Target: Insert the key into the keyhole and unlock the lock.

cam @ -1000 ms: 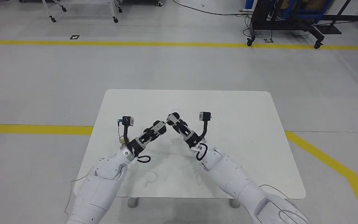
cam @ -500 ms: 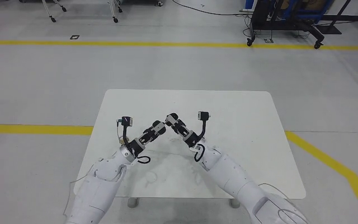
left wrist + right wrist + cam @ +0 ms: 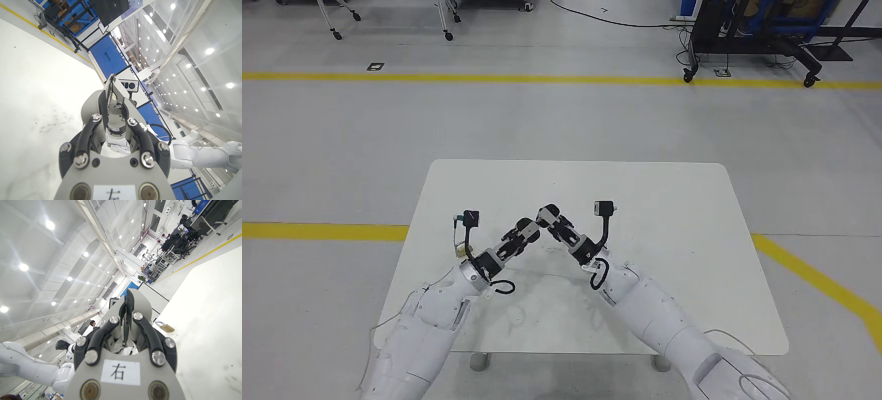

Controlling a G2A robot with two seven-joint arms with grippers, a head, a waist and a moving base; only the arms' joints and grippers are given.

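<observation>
While the lock lies flat on the table, apart from both grippers, the entry reads as follows.

Item 1, left gripper: fingers still closing around a thin metal strip, judged to be the key seen edge-on.

Item 2, right gripper: fingers pressed together; whether anything sits between them cannot be told.

Item 3, position: both grippers tip to tip above the table's middle.

Step in hand (a judgement): settling the grip on the key before insertion. Done well, the pinch sits on the bow, with the blade standing clear and straight. One gripper should then pin the brass lock so its keyhole faces the blade. The blade should be lined up before any push, since a slanted entry would jam or skid the lock.

Views: the right wrist view supplies the lock's place, the left wrist view the metal strip, and the top view how closely the two arms meet.
</observation>
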